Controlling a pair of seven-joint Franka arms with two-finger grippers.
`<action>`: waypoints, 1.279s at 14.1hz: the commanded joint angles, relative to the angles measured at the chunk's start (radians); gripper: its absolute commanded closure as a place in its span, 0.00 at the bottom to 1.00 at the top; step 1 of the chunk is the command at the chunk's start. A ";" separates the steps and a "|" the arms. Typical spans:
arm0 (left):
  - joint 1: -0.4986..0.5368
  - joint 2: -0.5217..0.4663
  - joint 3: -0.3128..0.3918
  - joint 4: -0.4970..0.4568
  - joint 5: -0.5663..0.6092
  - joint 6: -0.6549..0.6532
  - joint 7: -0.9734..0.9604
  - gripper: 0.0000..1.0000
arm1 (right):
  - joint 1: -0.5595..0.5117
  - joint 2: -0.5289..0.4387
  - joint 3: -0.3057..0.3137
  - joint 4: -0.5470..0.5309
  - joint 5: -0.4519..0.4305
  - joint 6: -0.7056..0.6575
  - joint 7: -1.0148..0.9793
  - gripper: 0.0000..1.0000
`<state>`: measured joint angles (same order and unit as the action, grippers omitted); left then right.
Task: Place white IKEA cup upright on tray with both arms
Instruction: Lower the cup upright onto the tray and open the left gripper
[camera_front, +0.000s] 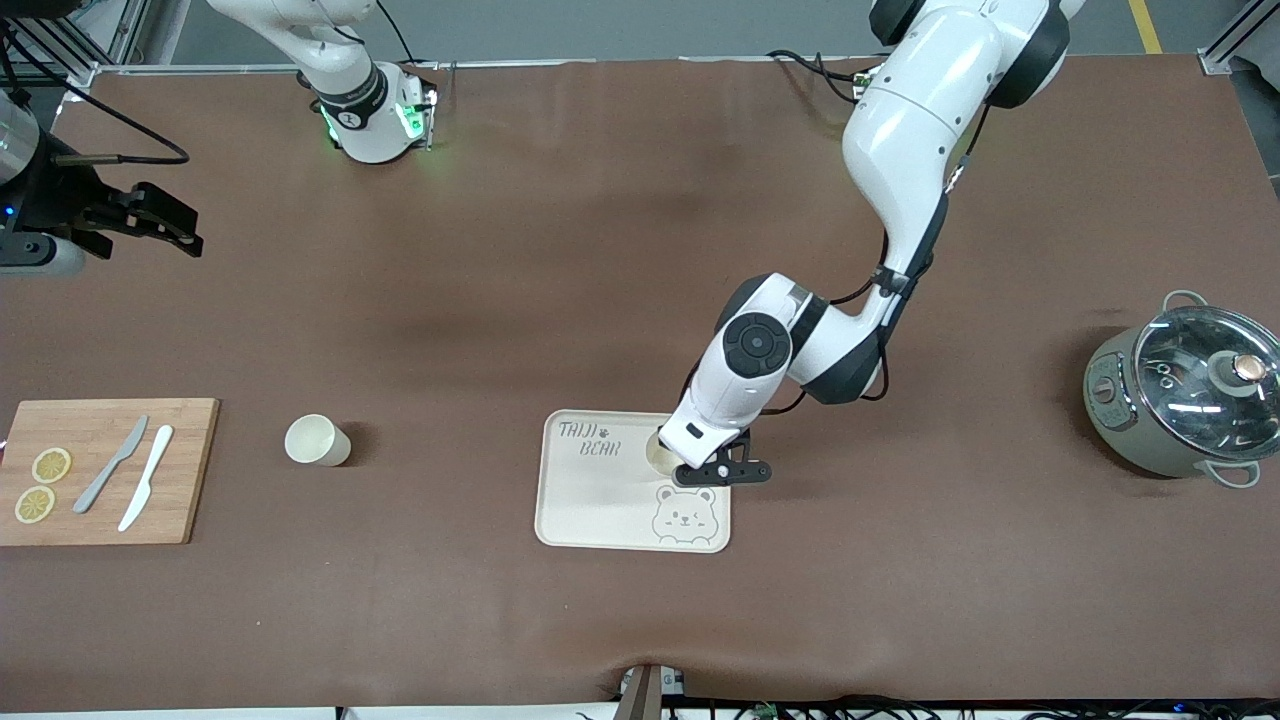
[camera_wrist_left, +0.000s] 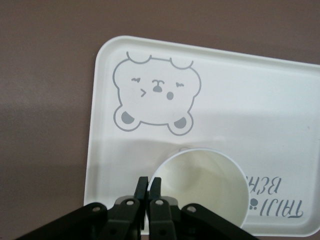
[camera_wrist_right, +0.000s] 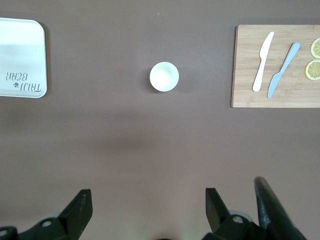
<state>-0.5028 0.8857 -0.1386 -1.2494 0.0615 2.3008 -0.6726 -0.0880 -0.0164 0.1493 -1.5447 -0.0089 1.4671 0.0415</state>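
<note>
— Cup (camera_wrist_left: 202, 185)?
— Upright on the tray (camera_front: 590, 500), mouth up, between the "TAIJI BEAR" lettering and the bear face, at the edge toward the left arm's end.
— Left pincer (camera_wrist_left: 148, 186)?
— Down at the cup's rim, fingers (camera_wrist_left: 142, 189) pinched together on the wall. Gripping the cup.
— Tray itself?
— Flat on the table (camera_front: 600, 250), about midway along, near the front camera's side.
— Second cup (camera_front: 316, 440)?
— Standing on the bare table, between tray and cutting board (camera_front: 105, 470), well apart from both.
— Right pincer (camera_front: 150, 225)?
— Waiting, raised over the table at the right arm's end, fingers spread wide, holding nothing.
— On the board?
— Two knives (camera_front: 130, 475) side by side, two lemon slices (camera_front: 42, 484) beside them.
— Elsewhere?
— Lidded pot (camera_front: 1180, 395) at the left arm's end.
</note>
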 joint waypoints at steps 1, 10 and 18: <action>-0.023 0.015 0.016 0.024 0.020 0.006 -0.024 1.00 | 0.001 0.001 0.000 0.002 -0.008 -0.004 -0.008 0.00; -0.023 0.029 0.017 0.022 0.023 0.042 -0.025 1.00 | 0.001 0.001 0.000 0.002 -0.008 -0.004 -0.008 0.00; -0.025 0.029 0.024 0.018 0.027 0.043 -0.025 1.00 | -0.001 0.003 0.000 0.002 -0.010 -0.004 -0.008 0.00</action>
<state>-0.5114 0.9018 -0.1352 -1.2482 0.0615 2.3330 -0.6726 -0.0880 -0.0158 0.1490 -1.5449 -0.0089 1.4671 0.0415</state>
